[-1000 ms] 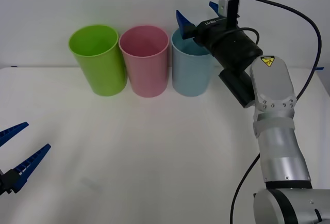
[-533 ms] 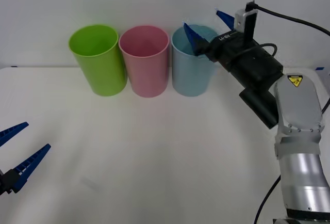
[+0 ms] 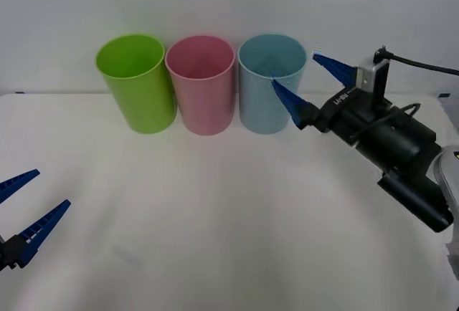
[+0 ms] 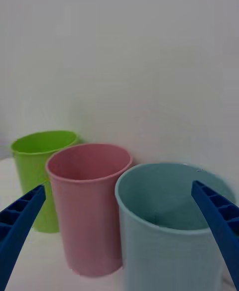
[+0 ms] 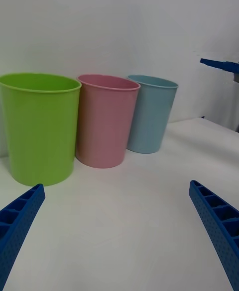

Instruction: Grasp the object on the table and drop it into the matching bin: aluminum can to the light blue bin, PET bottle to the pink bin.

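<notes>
**Light blue bin with right claw beside it, both claws empty**

Light blue bin, a tall cup-shaped plastic container with a round rim tapering to its base, stands upright on the wide white flat table at the far edge, near the wall. It is the rightmost of three matching containers in a row: the lime green plastic cup-shaped bin on the left, the pink plastic cup-shaped bin in the middle, touching or nearly touching its neighbours at the rims.

Right claw: blue ribbed fingers spread wide, nothing between them. It hangs above the table just to the right of the light blue bin, roughly at rim height, fingertips pointing toward the bin. One finger overlaps the bin's right side in the front view; contact cannot be judged. From the right wrist view the bin's rim sits between the two spread fingers, and its visible inner wall is plain blue; the bottom is hidden.

Left claw: well above the left edge of the table, well apart from the bins, fingers spread wide, holding nothing.

No can is visible on the table surface; whether it lies inside the bin cannot be told.
</notes>
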You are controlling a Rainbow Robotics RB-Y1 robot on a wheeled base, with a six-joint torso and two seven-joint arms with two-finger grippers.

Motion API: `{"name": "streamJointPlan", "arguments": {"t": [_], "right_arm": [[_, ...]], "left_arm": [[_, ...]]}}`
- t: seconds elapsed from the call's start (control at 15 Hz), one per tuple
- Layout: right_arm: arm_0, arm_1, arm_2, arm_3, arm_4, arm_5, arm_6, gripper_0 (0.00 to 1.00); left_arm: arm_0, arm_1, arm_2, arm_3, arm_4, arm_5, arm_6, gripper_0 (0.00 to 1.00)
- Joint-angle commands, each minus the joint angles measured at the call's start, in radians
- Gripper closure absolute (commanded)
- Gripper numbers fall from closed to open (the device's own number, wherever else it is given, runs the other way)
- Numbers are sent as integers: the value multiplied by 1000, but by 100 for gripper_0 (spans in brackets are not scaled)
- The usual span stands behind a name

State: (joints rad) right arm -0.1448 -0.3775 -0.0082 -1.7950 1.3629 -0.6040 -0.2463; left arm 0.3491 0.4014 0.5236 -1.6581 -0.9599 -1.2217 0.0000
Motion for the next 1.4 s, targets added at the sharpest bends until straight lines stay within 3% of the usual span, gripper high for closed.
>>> {"name": "streamJointPlan", "arguments": {"t": [0.07,0.2,0.4,1.0,1.4], "right_arm": [[111,-74,4,-78,-65,-10,21,0],[180,-115,-3,-113,-107,-31,44,0],[255,-118,-69,-116,-145,-135,147,0],[438,-116,-246,-116,-163,-407,236,0],[554,-116,-317,-115,-179,-454,265,0]], "left_arm": [[0,0,0,0,0,0,0,0],[0,0,0,0,0,0,0,0],[0,0,0,0,0,0,0,0],[0,0,0,0,0,0,0,0],[0,0,0,0,0,0,0,0]]}}
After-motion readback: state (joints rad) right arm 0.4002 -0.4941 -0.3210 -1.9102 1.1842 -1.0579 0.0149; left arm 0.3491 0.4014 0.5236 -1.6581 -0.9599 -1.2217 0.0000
